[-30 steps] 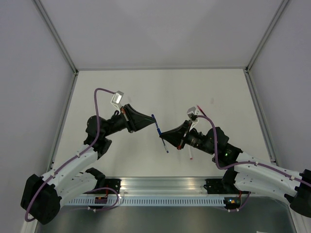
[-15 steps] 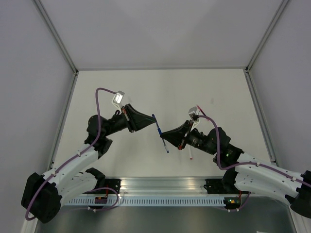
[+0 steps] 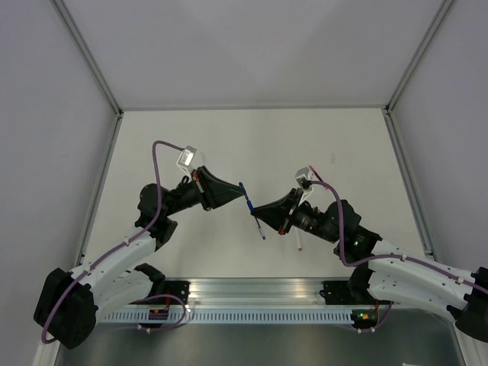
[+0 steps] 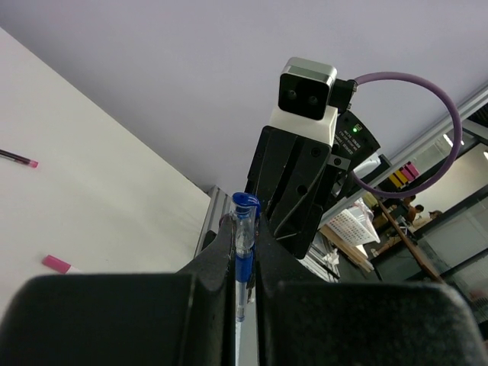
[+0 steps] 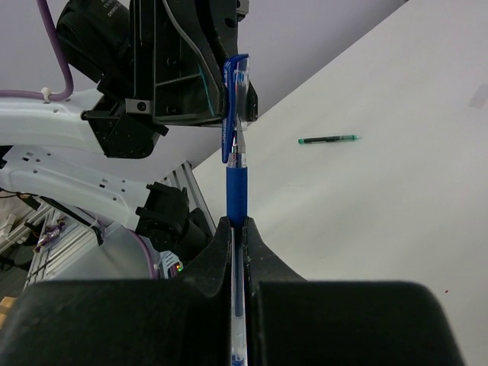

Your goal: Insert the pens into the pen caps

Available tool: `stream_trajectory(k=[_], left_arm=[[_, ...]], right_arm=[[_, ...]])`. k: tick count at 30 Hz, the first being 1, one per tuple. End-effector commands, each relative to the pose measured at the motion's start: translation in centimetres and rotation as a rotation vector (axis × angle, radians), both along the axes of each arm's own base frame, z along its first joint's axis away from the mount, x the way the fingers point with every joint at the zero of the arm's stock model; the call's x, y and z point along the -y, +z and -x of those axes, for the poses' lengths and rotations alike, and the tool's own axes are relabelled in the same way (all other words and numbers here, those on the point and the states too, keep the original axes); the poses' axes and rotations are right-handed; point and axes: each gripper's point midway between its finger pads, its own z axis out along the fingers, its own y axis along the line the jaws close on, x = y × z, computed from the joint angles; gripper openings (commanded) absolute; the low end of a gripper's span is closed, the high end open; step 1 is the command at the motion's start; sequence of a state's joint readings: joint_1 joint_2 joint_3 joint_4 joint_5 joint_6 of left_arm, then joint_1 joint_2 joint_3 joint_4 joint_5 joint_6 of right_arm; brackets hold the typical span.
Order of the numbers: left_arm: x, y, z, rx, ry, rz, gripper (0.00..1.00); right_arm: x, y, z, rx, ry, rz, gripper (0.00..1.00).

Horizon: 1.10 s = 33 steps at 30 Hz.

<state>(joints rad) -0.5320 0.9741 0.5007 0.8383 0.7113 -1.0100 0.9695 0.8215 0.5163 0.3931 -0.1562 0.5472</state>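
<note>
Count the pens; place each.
4: blue pen in the right gripper, meeting the left gripper's blue cap; green pen, red pen and white pen on the table. Arms may hide others.

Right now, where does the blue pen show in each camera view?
Top external: the blue pen slants at centre, between the left tool and the right tool.
Left wrist: the blue pen stands upright at bottom centre, pinched by that tool.
Right wrist: the blue pen stands upright at centre, rising from that tool.
Shared landmark: the white table, in every view.
</note>
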Motion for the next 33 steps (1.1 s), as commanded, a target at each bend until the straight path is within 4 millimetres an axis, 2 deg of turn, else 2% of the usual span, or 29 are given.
stream_trajectory(k=[1, 7, 20, 21, 22, 24, 25, 26, 33], left_arm=[[0.1, -0.1, 0.8, 0.046, -0.032, 0.018, 0.02], [0.3, -0.3, 1.5, 0.052, -0.083, 0.038, 0.02], [0.3, -1.0, 3.1, 0.108, -0.143, 0.011, 0.04], [0.3, -0.9, 3.1, 0.109, -0.146, 0.009, 0.08], [0.3, -0.7, 3.2, 0.112, -0.149, 0.011, 0.18], [0.2, -0.3, 3.4, 0.12, -0.155, 0.012, 0.25], [0.2, -0.1, 3.5, 0.128, -0.157, 0.013, 0.33], [0.2, 0.2, 3.5, 0.132, -0.158, 0.015, 0.38], [-0.2, 1.3, 4.0, 0.168, -0.148, 0.007, 0.55]], right_arm=[[-0.2, 2.6, -0.3, 0.043, -0.011, -0.075, 0.0], [-0.8, 2.8, -0.8, 0.044, -0.016, -0.073, 0.0], [-0.7, 3.0, -1.8, 0.069, -0.066, -0.064, 0.0], [-0.8, 3.1, -1.7, 0.072, -0.06, -0.066, 0.0], [-0.8, 3.1, -1.7, 0.073, -0.054, -0.064, 0.0], [-0.9, 3.2, -1.5, 0.077, -0.045, -0.071, 0.0], [-0.9, 3.2, -1.5, 0.08, -0.042, -0.072, 0.0], [-0.9, 3.2, -1.4, 0.079, -0.039, -0.073, 0.0], [-0.3, 3.6, -1.2, 0.091, -0.046, -0.087, 0.0]])
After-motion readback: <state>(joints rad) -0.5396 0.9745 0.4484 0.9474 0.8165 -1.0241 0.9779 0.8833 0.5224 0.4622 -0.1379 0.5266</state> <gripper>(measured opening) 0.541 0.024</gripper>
